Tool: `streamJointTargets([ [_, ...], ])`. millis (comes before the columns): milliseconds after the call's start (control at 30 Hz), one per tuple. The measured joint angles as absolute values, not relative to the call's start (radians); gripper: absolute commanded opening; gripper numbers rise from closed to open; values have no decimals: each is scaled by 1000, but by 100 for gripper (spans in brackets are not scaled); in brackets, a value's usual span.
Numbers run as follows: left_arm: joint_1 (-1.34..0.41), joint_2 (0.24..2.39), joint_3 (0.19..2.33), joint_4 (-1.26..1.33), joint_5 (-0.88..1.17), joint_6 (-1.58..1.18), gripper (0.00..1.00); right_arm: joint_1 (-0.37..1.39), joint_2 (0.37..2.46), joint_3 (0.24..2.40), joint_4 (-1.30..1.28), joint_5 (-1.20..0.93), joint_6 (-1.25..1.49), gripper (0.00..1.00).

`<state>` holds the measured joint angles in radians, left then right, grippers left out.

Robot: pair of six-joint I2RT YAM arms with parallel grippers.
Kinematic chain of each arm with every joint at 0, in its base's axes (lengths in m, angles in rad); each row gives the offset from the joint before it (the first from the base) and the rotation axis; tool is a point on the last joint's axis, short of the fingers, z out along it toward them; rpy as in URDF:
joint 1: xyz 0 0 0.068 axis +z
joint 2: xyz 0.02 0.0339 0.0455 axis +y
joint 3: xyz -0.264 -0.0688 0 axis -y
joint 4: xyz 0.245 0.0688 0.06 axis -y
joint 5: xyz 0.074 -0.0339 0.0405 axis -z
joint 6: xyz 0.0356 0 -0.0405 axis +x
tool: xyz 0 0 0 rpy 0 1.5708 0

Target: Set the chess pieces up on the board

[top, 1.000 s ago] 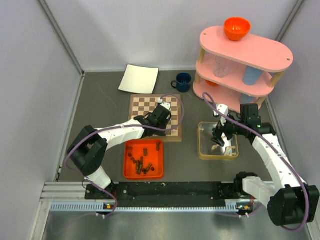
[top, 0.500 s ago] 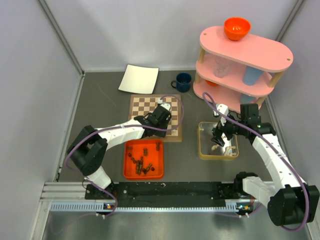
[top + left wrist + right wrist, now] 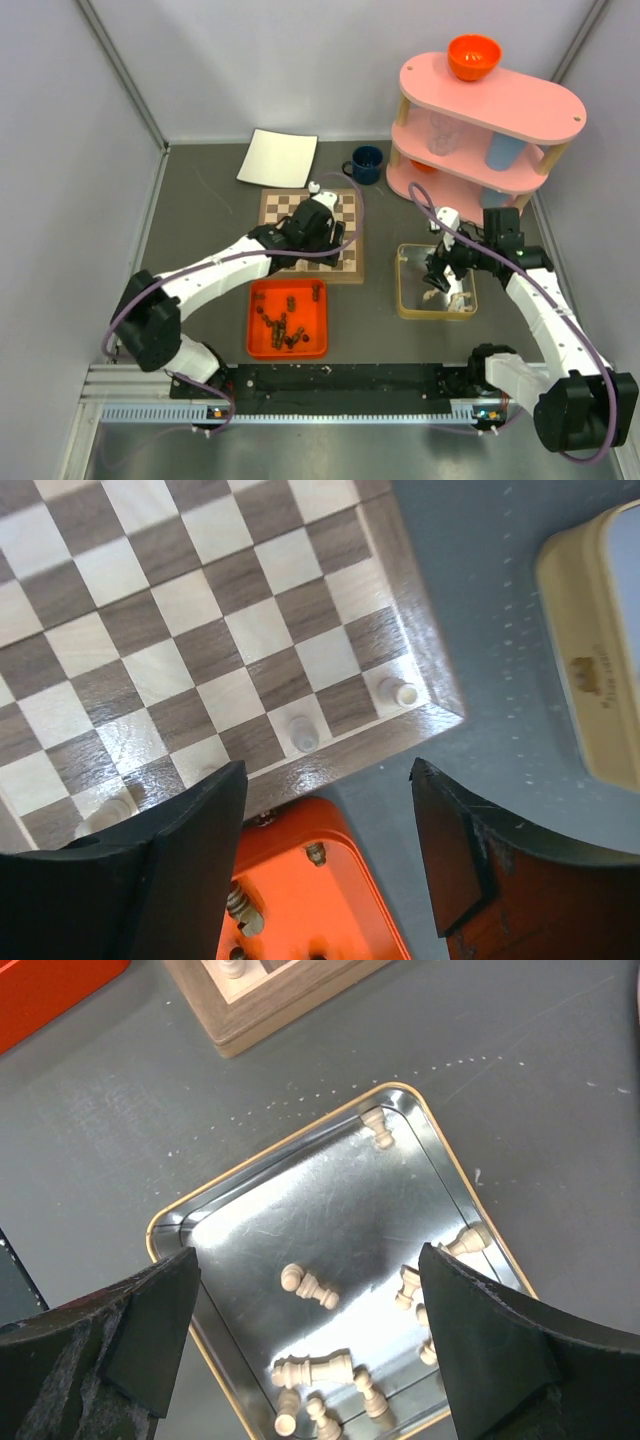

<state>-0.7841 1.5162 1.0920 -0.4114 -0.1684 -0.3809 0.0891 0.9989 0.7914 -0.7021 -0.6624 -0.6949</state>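
Observation:
The board lies mid-table. In the left wrist view three pale chess pieces stand along its near row: one in the corner, one two squares along, and one half hidden by a finger. My left gripper hangs open above that near edge, holding nothing. Dark pieces lie in an orange tray. My right gripper is open over a metal tin holding several pale pieces.
A white sheet and a blue mug lie beyond the board. A pink three-tier shelf with an orange bowl on top stands at the back right, close behind the right arm. Grey walls close in both sides.
My left gripper has opened and drawn straight back up, leaving a pale piece standing on the near row. The right arm has not moved.

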Motion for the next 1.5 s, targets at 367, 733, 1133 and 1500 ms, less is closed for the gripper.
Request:
streamJointTargets([
  [367, -745, 1206, 1062, -374, -116, -323, 88, 16, 942, 791, -703, -693, -659, 99],
  [733, -587, 841, 907, -315, -49, -277, 99, -15, 857, 862, -718, -634, -561, 99],
  [1133, -576, 733, 868, -324, -102, -114, 99, -16, 855, 872, -726, -591, -443, 99],
  [1500, -576, 662, 732, -311, -133, -27, 99, -16, 863, 870, -727, -593, -428, 99],
])
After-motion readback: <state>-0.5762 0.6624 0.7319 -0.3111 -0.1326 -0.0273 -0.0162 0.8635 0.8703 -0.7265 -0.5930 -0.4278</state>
